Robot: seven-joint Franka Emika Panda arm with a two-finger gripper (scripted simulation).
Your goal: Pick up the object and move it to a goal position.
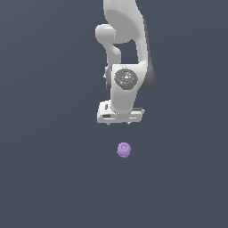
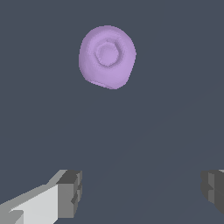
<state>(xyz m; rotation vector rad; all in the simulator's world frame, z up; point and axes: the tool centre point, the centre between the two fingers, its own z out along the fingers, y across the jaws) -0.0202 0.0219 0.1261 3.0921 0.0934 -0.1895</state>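
Exterior view: white Panda arm reaching down from the top of the frame, wrist pointing downward, gripper hanging over a plain dark grey-blue surface. Small light-purple knobbly lump lying on that surface, apart from the gripper, below it in the picture and touching nothing else. Wrist view: same lump seen from above, rounded, with a ring-like hexagonal top, clear of both grey finger pads. Fingers spread wide apart, only bare surface between them, nothing gripped.
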